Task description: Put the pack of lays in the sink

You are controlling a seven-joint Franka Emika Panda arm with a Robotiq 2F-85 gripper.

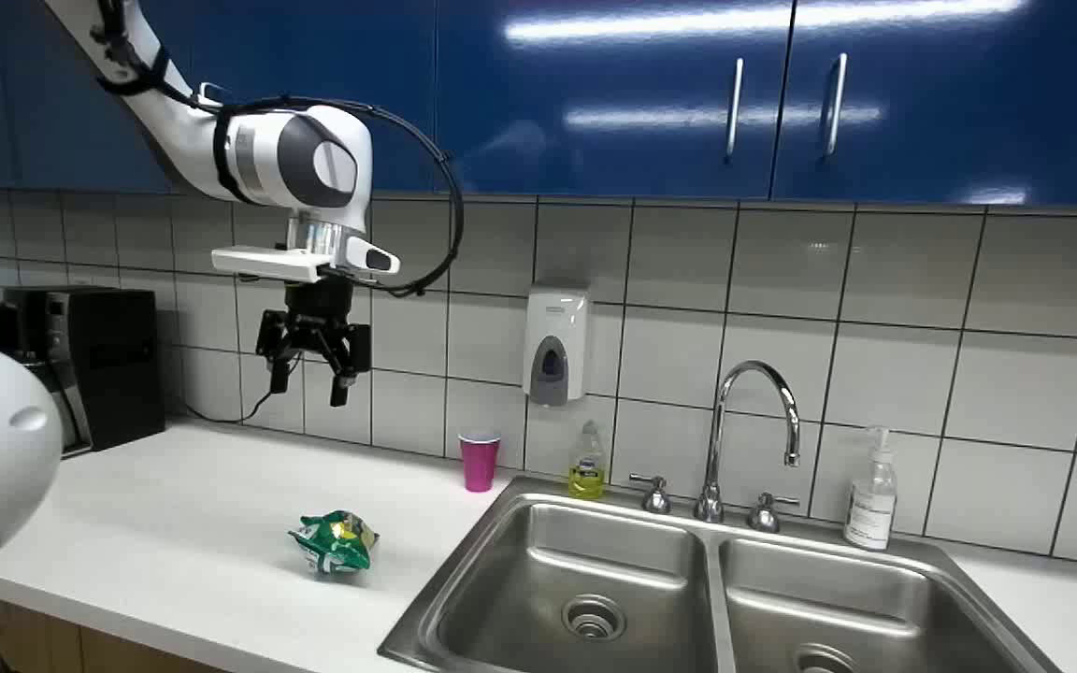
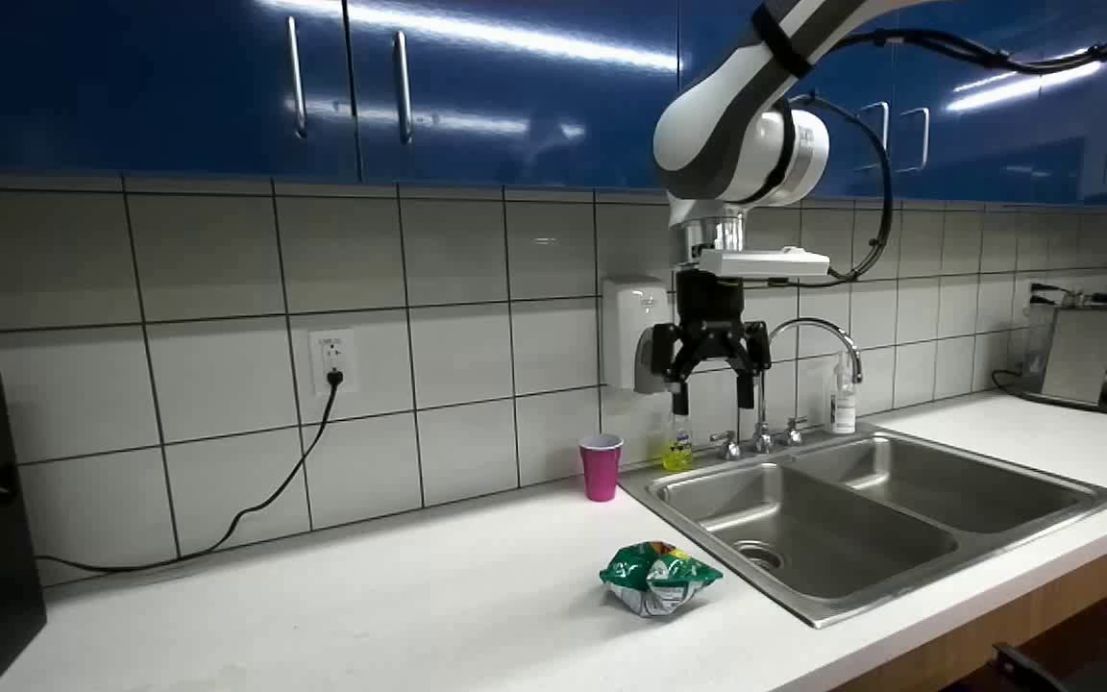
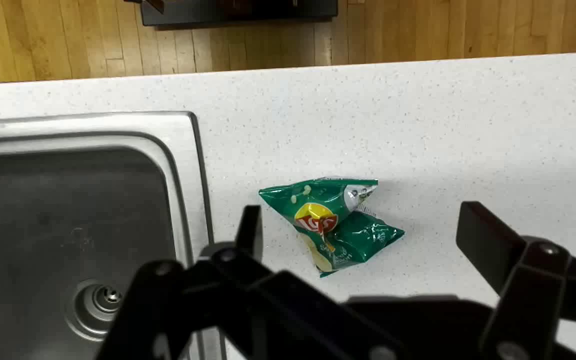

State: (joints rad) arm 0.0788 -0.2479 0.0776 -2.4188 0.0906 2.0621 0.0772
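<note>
One hand (image 2: 712, 395) hanging above bench (image 1: 174, 533), two fingers (image 3: 490, 245) standing wide apart; one pack (image 3: 348, 235) lying on bench near one two-basin sink (image 3: 185, 160); one cup (image 1: 480, 465) and two bottles (image 1: 870, 512) standing near wall (image 1: 492, 336)

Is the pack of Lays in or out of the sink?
Out: in all views, the pack lies on the counter, beside the sink.
</note>
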